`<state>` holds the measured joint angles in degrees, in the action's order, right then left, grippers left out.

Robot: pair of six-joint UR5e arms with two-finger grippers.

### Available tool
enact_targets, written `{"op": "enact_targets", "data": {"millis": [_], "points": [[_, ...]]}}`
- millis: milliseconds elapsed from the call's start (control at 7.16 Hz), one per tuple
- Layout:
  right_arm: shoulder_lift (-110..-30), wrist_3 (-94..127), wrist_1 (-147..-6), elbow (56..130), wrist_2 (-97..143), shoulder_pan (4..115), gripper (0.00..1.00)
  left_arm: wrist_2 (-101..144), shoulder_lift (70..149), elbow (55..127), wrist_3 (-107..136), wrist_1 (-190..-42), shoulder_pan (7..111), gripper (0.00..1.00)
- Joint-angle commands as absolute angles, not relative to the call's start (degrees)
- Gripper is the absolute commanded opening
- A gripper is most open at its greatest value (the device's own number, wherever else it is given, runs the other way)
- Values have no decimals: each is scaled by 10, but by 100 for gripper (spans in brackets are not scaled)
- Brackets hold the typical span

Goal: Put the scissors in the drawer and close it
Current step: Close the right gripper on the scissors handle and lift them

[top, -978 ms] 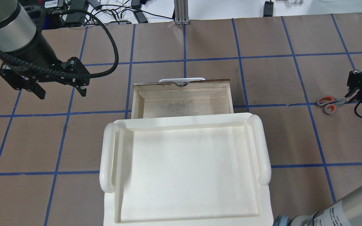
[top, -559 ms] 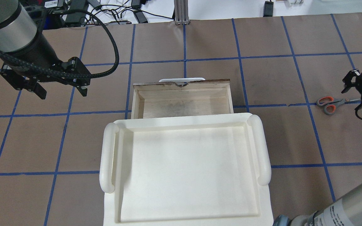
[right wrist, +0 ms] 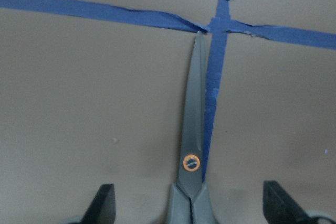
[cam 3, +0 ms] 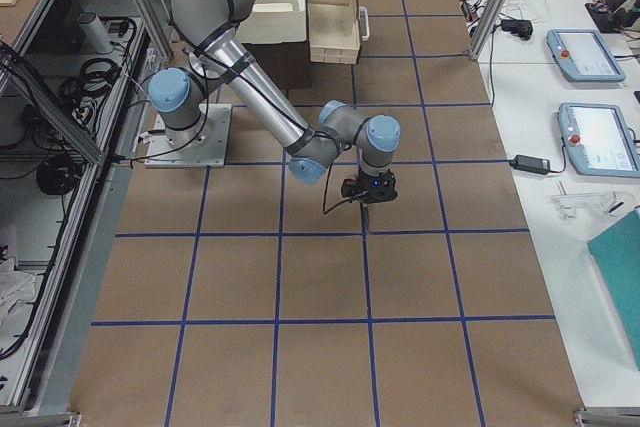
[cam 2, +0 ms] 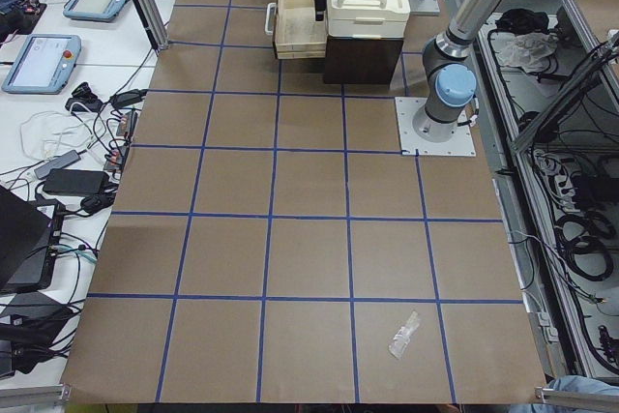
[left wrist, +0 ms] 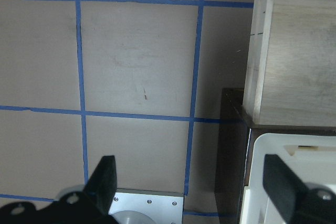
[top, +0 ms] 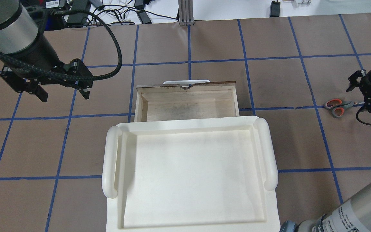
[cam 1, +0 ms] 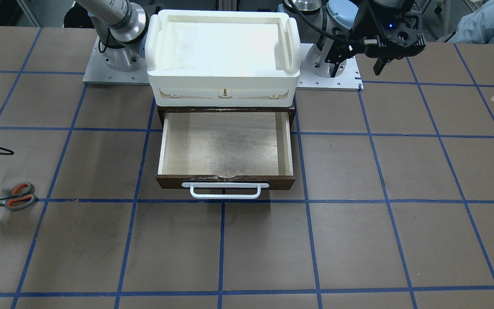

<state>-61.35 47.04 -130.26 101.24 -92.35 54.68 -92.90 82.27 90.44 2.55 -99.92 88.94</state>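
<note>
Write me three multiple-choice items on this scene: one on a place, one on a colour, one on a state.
1. Where do the scissors lie? A in the drawer; B on the table, to the robot's right of the drawer; C on the floor.
2. What colour is the drawer's handle? A white; B red; C black.
3. What state is the drawer in? A shut; B open and empty; C open with the scissors inside.
Key: 1 B, they rest flat on the brown top, outside the drawer; 2 A, the bar on the dark front panel is white; 3 B, it is pulled out and only its bare plywood floor shows.
</note>
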Motion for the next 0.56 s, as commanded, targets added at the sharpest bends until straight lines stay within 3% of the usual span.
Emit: {"op": "enact_targets", "data": {"millis": [0, 140, 419], "points": [[-611, 483, -1296, 1014, -919, 548, 90, -929, 823, 904, 25, -999, 889, 100], [-610, 482, -1296, 1015, -919, 548, 79, -929, 823, 904, 25, -999, 889, 100], [-606, 483, -1294, 1016, -913, 548, 66, -929, 824, 904, 25, -998, 889, 100]]}}
